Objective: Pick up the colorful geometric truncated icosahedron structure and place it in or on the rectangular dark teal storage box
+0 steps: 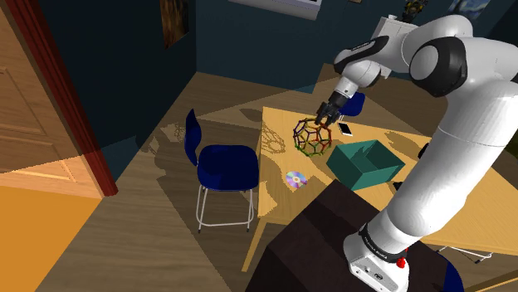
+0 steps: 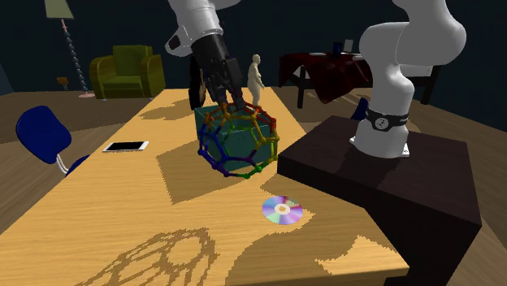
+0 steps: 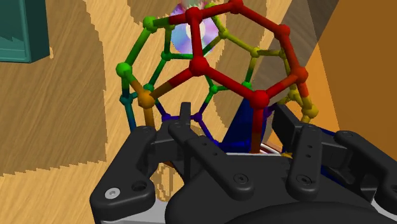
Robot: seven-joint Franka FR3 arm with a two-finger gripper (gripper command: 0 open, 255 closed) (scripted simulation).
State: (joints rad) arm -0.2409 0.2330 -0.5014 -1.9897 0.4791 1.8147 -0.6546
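The light wooden bench [image 2: 122,211] is below, and the dark teal box [image 1: 365,163] sits on it with its top open. The colorful wire ball [image 3: 198,63] is just beside that box, outside it, and its bottom is up off the bench. The black tool [image 3: 233,118] is down on top of it with its 2 fingers apart, 1 red strut between them, and a shiny disc [image 2: 282,210] lies nearby.

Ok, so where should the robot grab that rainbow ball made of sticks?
Grab one thin red strut at the top of the multicoloured rod-and-ball cage, coming from above. The open lattice is wide overall, but its upper rods are slim and exposed.
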